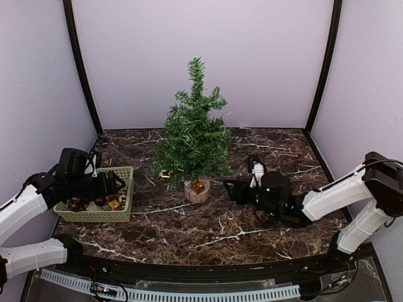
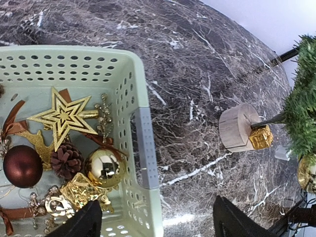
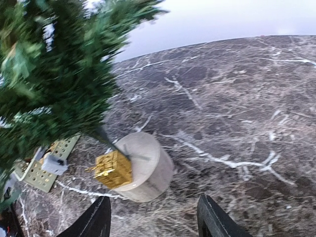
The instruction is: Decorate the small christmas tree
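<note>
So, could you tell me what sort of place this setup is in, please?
Probably a lab robot booth, not a home: plain pale walls, a marble-look tabletop, black corner posts.

Pale green perforated basket (image 1: pixel 94 215) on dk marble tabletop (image 1: pixel 208 236), left side

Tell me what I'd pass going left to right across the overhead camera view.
Green basket of ornaments → small christmas tree → right hand. The left hand overlaps the basket, so it is left out.
</note>
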`<state>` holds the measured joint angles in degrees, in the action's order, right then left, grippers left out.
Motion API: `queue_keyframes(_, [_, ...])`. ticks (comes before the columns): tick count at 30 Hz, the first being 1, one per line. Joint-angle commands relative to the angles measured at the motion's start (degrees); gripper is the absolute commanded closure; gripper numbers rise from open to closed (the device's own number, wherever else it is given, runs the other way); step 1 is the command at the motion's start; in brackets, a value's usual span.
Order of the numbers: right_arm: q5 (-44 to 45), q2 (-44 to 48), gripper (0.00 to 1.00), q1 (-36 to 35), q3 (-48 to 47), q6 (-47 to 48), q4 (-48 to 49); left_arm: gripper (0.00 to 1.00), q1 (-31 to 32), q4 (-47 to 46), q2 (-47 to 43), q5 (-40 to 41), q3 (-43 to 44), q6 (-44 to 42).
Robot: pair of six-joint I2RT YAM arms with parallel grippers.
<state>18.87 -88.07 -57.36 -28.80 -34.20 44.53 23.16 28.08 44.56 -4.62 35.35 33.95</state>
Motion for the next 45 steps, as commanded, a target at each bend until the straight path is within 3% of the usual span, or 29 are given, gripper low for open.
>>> queue_keyframes(1, [0.5, 2.2, 0.39, 3.4, 1.2, 1.1, -3.0, 0.24, -5.7, -1.5, 2.5, -4.7, -2.4, 0.2])
queue_keyframes(6, [-1.5, 2.5, 0.38, 6.0, 1.9, 1.0, -2.0, 0.30, -7.7, 1.9, 6.8, -2.3, -2.4, -0.1])
queue_keyframes(23, [-2.9, 2.1, 0.36, 8.2, 3.3, 0.0, 0.3, 0.24, -9.0, 2.8, 21.4, 0.7, -2.1, 1.7])
queue_keyframes(28, [-3.0, 1.1, 0.36, 8.2, 3.1, 0.0, 0.7, 0.41, -9.0, 2.3, 22.0, 0.9, -2.1, 1.2])
queue_keyframes(32, [-3.3, 0.0, 0.36, 8.3, 3.0, -0.2, 1.7, 0.48, -9.0, 2.8, 22.5, 1.1, -1.9, 1.1])
queue_keyframes(45, [-2.1, 4.4, 0.36, 8.4, 3.1, 1.2, -0.7, 0.52, -9.0, 8.7, 12.8, 1.0, 4.7, -0.7])
